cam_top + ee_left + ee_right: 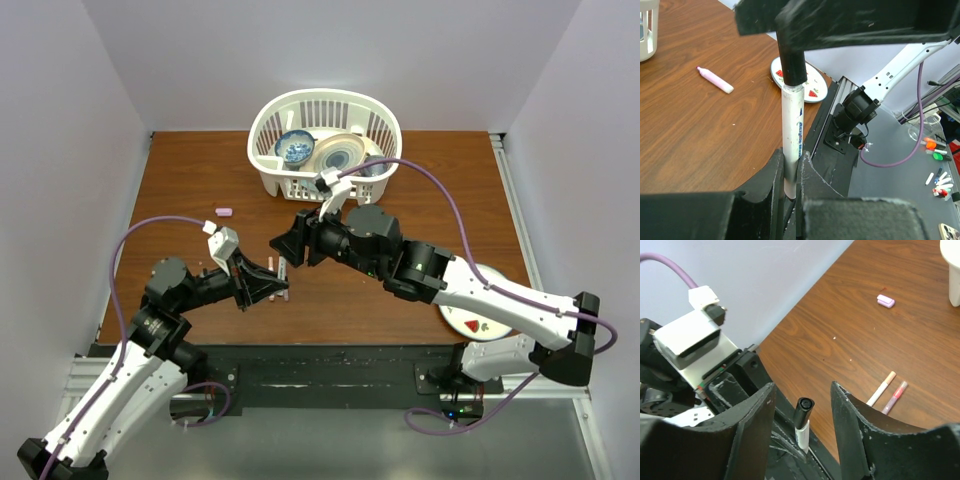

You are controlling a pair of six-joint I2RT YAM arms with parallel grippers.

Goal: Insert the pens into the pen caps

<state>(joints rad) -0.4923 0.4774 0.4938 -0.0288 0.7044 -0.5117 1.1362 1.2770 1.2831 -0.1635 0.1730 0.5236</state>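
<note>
My left gripper [270, 285] [791, 162] is shut on the white pen [792, 125], held upright above the middle of the table. A black cap [791, 60] sits on the pen's upper end; it also shows in the right wrist view [802, 412]. My right gripper [290, 240] [802, 415] is open, with a finger on each side of the black cap and not touching it. A white pen with a reddish end [881, 389] and a dark pink pen [895, 396] lie side by side on the table. A lilac-pink highlighter [715, 80] lies uncapped. A small pink cap [225, 212] [886, 300] lies apart at the back left.
A white basket [262, 130] with bowls and plates stands at the back centre. A white plate [470, 322] [810, 87] with watermelon pictures lies at the front right, partly under my right arm. Walls close in the table on the left, back and right.
</note>
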